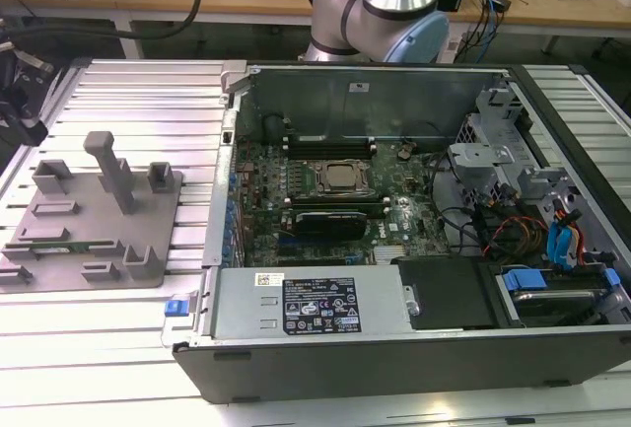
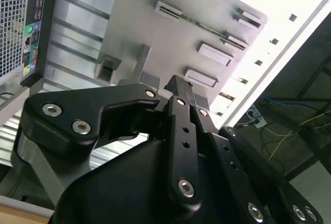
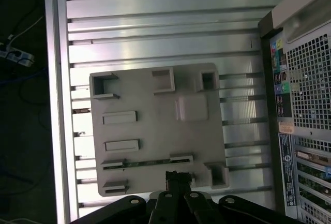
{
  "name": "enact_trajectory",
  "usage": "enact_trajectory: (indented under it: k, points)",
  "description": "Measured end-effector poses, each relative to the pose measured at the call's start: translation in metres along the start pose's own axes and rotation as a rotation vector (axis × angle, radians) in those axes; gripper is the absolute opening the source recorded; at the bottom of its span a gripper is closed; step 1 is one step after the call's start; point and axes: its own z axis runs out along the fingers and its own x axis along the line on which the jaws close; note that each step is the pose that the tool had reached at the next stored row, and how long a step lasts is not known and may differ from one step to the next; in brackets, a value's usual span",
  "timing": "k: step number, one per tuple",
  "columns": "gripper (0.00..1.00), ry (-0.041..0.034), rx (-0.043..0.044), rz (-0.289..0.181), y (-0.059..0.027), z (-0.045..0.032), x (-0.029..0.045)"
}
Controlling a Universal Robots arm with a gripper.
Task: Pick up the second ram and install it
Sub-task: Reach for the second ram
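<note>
The second ram (image 1: 69, 245) stands on edge in a slot of the grey holder tray (image 1: 89, 220), held between two small brackets close to one long edge of the tray. It shows as a thin green strip in the first wrist view (image 3: 147, 162) and in the second wrist view (image 2: 207, 29). The tray rests on the slotted aluminium table (image 1: 148, 92), beside the open computer case (image 1: 394, 368) and on the exterior view's left. The gripper (image 3: 179, 176) hangs above the tray edge nearest the ram, clear of both. Its jaws appear closed together, with nothing held between them (image 2: 179, 85).
</note>
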Motion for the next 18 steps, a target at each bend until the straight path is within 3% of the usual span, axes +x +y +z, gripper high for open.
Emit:
enact_trajectory:
  k: [5,9,15,18]
  points:
    - [0.08,0.0,-0.0002,0.0,-0.0019,0.0039,0.0114]
    - [0.08,0.0,-0.0003,0.0,-0.0037,0.0139,0.0205]
    - [0.08,0.0001,-0.0003,0.0,-0.0063,0.0277,0.0288]
    - [0.08,0.0001,-0.0002,0.0,-0.0063,0.0281,0.0292]
